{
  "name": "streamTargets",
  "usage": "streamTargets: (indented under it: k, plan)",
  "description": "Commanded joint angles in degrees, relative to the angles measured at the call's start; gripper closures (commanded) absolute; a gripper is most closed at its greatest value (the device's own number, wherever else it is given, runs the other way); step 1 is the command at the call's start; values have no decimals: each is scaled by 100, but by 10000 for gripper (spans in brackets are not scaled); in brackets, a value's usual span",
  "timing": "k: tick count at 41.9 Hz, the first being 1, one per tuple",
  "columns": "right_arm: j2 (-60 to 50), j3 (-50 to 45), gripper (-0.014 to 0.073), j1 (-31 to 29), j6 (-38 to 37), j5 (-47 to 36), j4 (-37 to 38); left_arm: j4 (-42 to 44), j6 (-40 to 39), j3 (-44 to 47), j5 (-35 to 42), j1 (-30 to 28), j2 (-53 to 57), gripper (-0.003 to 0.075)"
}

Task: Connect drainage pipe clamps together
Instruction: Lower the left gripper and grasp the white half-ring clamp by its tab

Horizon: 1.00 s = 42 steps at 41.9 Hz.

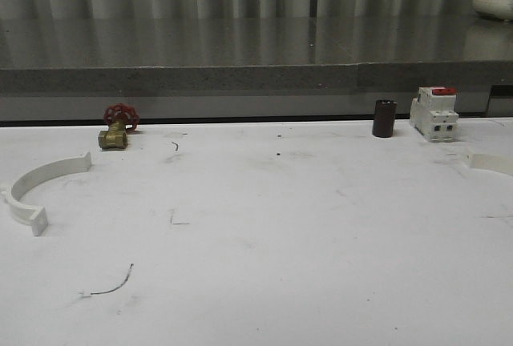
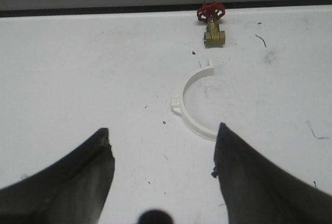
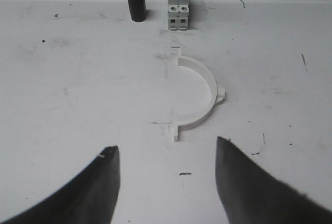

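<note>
Two white half-ring drainage pipe clamps lie flat on the white table, far apart. One clamp (image 1: 36, 187) is at the far left; in the left wrist view this clamp (image 2: 188, 102) lies just beyond my left gripper (image 2: 163, 133), which is open and empty, one end of the arc passing behind the right fingertip (image 2: 228, 141). The other clamp (image 1: 490, 160) is at the far right edge, partly cut off. In the right wrist view that clamp (image 3: 206, 95) lies ahead of my right gripper (image 3: 167, 151), open and empty above bare table.
A brass valve with a red handwheel (image 1: 117, 127) stands at the back left. A dark cylinder (image 1: 384, 118) and a white-and-red breaker (image 1: 434, 113) stand at the back right. A grey ledge (image 1: 256, 78) runs behind the table.
</note>
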<state>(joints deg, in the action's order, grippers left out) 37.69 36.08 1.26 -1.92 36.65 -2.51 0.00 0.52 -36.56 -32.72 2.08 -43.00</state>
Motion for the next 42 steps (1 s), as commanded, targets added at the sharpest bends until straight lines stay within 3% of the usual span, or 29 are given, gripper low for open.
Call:
streamTargets:
  k: [1,22,42]
  plan:
    - [22,200,145,-33,24,-351,61,-31,0,-471,1,70,-285,279]
    - [22,200,145,-33,24,-351,61,-31,0,-1967,-697,480,-3256,279]
    - [22,200,145,-33,24,-351,61,32,0,-3125,-662,470,-5607,279]
